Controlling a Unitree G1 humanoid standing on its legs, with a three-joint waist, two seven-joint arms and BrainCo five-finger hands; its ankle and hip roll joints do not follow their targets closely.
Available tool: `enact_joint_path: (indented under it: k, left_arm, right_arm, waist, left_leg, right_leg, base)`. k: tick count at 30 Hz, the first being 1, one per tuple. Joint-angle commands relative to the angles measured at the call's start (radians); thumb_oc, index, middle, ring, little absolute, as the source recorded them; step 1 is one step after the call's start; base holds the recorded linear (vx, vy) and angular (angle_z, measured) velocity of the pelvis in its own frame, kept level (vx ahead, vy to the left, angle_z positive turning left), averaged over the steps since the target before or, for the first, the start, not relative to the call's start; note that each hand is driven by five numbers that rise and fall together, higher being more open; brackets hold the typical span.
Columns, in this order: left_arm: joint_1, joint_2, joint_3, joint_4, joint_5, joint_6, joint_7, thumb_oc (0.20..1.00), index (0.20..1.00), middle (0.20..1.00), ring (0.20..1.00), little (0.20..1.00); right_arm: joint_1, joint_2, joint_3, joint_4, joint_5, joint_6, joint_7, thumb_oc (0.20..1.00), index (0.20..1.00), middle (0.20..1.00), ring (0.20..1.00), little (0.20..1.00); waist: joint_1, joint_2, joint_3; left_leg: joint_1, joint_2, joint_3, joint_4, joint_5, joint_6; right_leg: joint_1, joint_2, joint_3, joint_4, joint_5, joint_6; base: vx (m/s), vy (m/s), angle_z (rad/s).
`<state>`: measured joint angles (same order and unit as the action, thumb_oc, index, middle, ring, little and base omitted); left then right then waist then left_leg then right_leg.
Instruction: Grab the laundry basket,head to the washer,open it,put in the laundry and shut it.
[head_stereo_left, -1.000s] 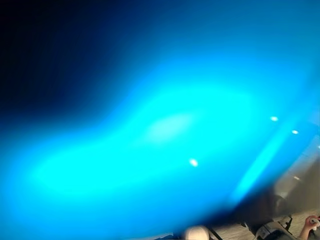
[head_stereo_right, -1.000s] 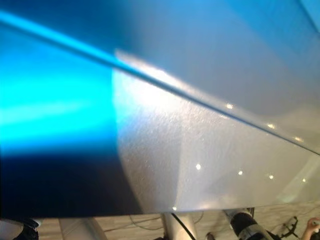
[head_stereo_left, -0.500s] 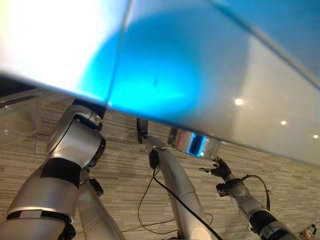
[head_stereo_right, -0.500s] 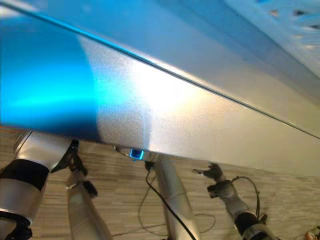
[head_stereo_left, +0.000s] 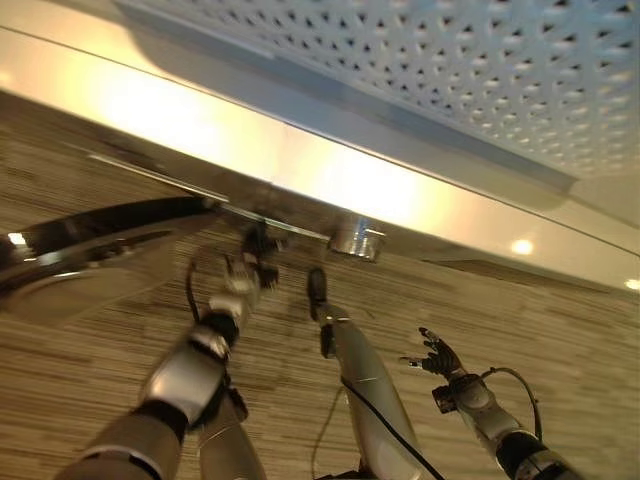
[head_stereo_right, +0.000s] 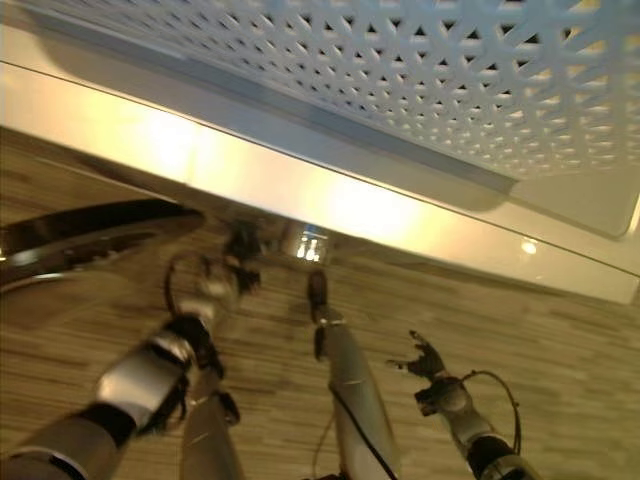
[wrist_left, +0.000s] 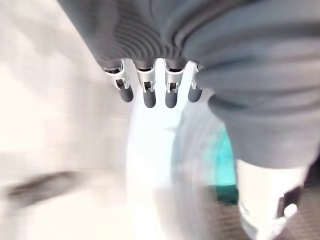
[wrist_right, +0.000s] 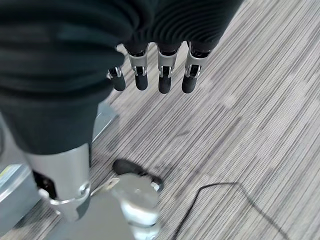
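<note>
The striped brown-grey carpet floor (head_stereo_left: 520, 330) fills the near half of the scene and looks flat and free of obstacles where the arms hang. Across the far side runs the long pale glossy panel of the washer (head_stereo_left: 200, 130), lit by warm reflections. Above it sits a white plastic wall pierced with triangular holes (head_stereo_right: 400, 70), which I take to be the laundry basket, close to the camera and in neither hand. On the left, a dark, curved, glossy door (head_stereo_left: 90, 245) stands swung out from the machine, so the washer appears open. What looks like teal laundry can be made out in the drum, but I cannot tell whether all of it has gone in. The left hand (head_stereo_left: 245, 275) reaches toward the near edge of that door by the panel, fingers (wrist_left: 147, 92) straight, slightly apart and holding nothing, with a blurred white round rim beyond them. The right hand (head_stereo_left: 438, 355) hangs idle low on the right over the carpet, fingers spread and empty. The step looks like work at the open door. Next, the left hand would need firm contact on the door's edge to swing it, or both hands must go back to the basket.
</note>
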<state>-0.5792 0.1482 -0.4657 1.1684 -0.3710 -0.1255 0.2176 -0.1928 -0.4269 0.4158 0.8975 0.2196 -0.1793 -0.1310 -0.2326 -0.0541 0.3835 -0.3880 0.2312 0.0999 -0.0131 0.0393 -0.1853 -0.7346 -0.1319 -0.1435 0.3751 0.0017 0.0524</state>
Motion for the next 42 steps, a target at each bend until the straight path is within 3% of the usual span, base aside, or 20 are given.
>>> enact_joint_path:
  k: [1,3,8,13,16,18,23,27,29,33,37,38,39,42]
  left_arm:
    - [-0.100,-0.009,0.038,0.061,0.158,0.006,0.038,1.000,1.000,1.000,1.000,1.000]
    - [-0.025,-0.016,0.066,0.098,0.205,0.016,0.042,1.000,1.000,1.000,1.000,1.000]
    - [0.200,-0.002,0.179,0.167,0.323,0.027,0.031,1.000,1.000,1.000,1.000,1.000]
    - [0.296,0.012,0.197,0.181,0.378,0.026,-0.033,1.000,1.000,1.000,1.000,1.000]
    - [0.382,0.026,0.254,0.192,0.372,0.012,-0.078,1.000,1.000,1.000,1.000,1.000]
    - [0.392,0.028,0.268,0.189,0.361,0.013,-0.079,1.000,1.000,1.000,1.000,1.000]
    - [0.459,0.035,0.377,0.232,0.362,0.033,-0.133,1.000,1.000,1.000,1.000,1.000]
    - [0.497,0.069,0.433,0.250,0.374,0.045,-0.154,1.000,1.000,1.000,1.000,1.000]
    - [0.506,0.073,0.432,0.249,0.380,0.049,-0.161,1.000,1.000,1.000,1.000,1.000]
    - [0.520,0.069,0.406,0.244,0.384,0.052,-0.176,1.000,1.000,1.000,1.000,1.000]
    - [0.534,0.079,0.369,0.225,0.377,0.045,-0.207,1.000,1.000,1.000,1.000,1.000]
    - [0.534,0.078,0.370,0.225,0.377,0.045,-0.207,1.000,1.000,1.000,1.000,1.000]
    - [0.538,0.086,0.365,0.233,0.372,0.049,-0.222,1.000,1.000,1.000,1.000,1.000]
    - [0.539,0.087,0.363,0.238,0.370,0.049,-0.233,1.000,1.000,1.000,1.000,1.000]
  right_arm:
    - [0.022,-0.019,-0.037,-0.001,-0.014,0.001,-0.029,1.000,1.000,1.000,1.000,1.000]
    - [0.034,-0.005,-0.052,0.005,-0.026,0.003,-0.025,1.000,1.000,1.000,1.000,1.000]
    - [0.149,0.008,-0.163,-0.009,-0.047,0.006,0.004,1.000,1.000,1.000,1.000,1.000]
    - [0.187,-0.018,-0.269,0.014,-0.039,0.014,0.009,1.000,1.000,1.000,1.000,1.000]
    - [0.236,-0.082,-0.430,-0.035,-0.005,0.006,0.003,1.000,1.000,1.000,1.000,1.000]
    - [0.244,-0.102,-0.485,-0.079,0.017,0.002,-0.009,1.000,1.000,1.000,1.000,1.000]
    - [0.325,-0.336,-0.868,-0.408,-0.080,-0.035,-0.151,1.000,1.000,1.000,1.000,1.000]
    - [0.249,-0.558,-1.023,-0.583,-0.234,-0.038,-0.241,1.000,1.000,1.000,1.000,1.000]
    - [0.237,-0.616,-1.062,-0.619,-0.254,-0.045,-0.249,1.000,1.000,1.000,1.000,1.000]
    - [0.196,-0.702,-1.097,-0.653,-0.191,-0.088,-0.199,1.000,1.000,1.000,1.000,1.000]
    - [0.093,-0.946,-0.985,-0.656,-0.186,-0.098,-0.033,1.000,1.000,1.000,1.000,1.000]
    - [0.085,-0.949,-0.978,-0.652,-0.185,-0.100,-0.033,1.000,1.000,1.000,1.000,1.000]
    - [0.032,-1.053,-0.894,-0.624,-0.198,-0.085,0.045,1.000,1.000,1.000,1.000,1.000]
    - [-0.043,-1.121,-0.770,-0.606,-0.258,-0.078,0.087,1.000,1.000,1.000,1.000,1.000]
  waist:
    - [-0.009,-0.006,0.057]
    - [-0.002,-0.011,0.039]
    - [0.028,0.030,-0.077]
    - [0.026,0.050,-0.157]
    - [0.032,0.061,-0.238]
    - [0.033,0.061,-0.249]
    - [0.052,0.050,-0.331]
    - [0.099,0.034,-0.351]
    - [0.110,0.020,-0.358]
    - [0.128,0.010,-0.370]
    - [0.166,-0.017,-0.383]
    - [0.164,-0.019,-0.383]
    - [0.180,-0.035,-0.387]
    - [0.188,-0.043,-0.389]
  left_leg:
    - [0.106,-0.019,-0.033,0.136,-0.126,0.061]
    - [0.158,-0.042,-0.017,0.096,-0.093,0.062]
    - [0.351,-0.058,0.022,-0.071,-0.036,0.043]
    - [0.398,-0.067,0.030,-0.074,-0.051,0.042]
    - [0.444,-0.075,0.034,-0.074,-0.068,0.048]
    - [0.450,-0.078,0.031,-0.074,-0.068,0.048]
    - [0.453,-0.091,0.003,-0.074,-0.095,0.060]
    - [0.452,-0.098,0.005,-0.074,-0.112,0.065]
    - [0.450,-0.100,-0.004,-0.074,-0.108,0.065]
    - [0.451,-0.096,-0.015,-0.074,-0.108,0.063]
    - [0.452,-0.088,-0.026,-0.074,-0.106,0.057]
    - [0.449,-0.092,-0.027,-0.074,-0.102,0.058]
    - [0.446,-0.091,-0.031,-0.074,-0.097,0.057]
    - [0.445,-0.089,-0.035,-0.074,-0.095,0.056]
  right_leg:
    - [0.047,-0.013,-0.001,-0.134,0.115,0.088]
    - [0.108,-0.029,-0.001,-0.178,0.146,0.083]
    - [0.316,-0.048,-0.003,-0.297,0.180,0.112]
    - [0.393,-0.059,0.007,-0.365,0.208,0.132]
    - [0.469,-0.073,0.014,-0.393,0.210,0.146]
    - [0.483,-0.079,0.006,-0.398,0.210,0.150]
    - [0.565,-0.112,-0.034,-0.456,0.232,0.175]
    - [0.562,-0.130,-0.035,-0.462,0.241,0.190]
    - [0.572,-0.134,-0.039,-0.462,0.240,0.189]
    - [0.590,-0.137,-0.056,-0.462,0.235,0.192]
    - [0.606,-0.134,-0.072,-0.462,0.229,0.192]
    - [0.603,-0.138,-0.071,-0.462,0.233,0.193]
    - [0.606,-0.139,-0.078,-0.462,0.233,0.193]
    - [0.609,-0.141,-0.081,-0.462,0.232,0.193]
  base:
    - [-0.04,0.093,0.13]
    - [0.00,0.148,0.13]
    - [0.13,0.170,0.05]
    - [0.08,0.143,-0.04]
    - [0.09,0.163,-0.06]
    - [0.04,0.096,-0.01]
    - [0.05,0.087,0.25]
    - [0.03,0.047,-0.02]
    - [0.06,-0.011,0.03]
    - [0.03,-0.008,0.14]
    - [0.02,-0.011,0.14]
    - [0.01,-0.019,0.14]
    - [-0.02,-0.014,0.13]
    - [0.00,-0.005,0.01]
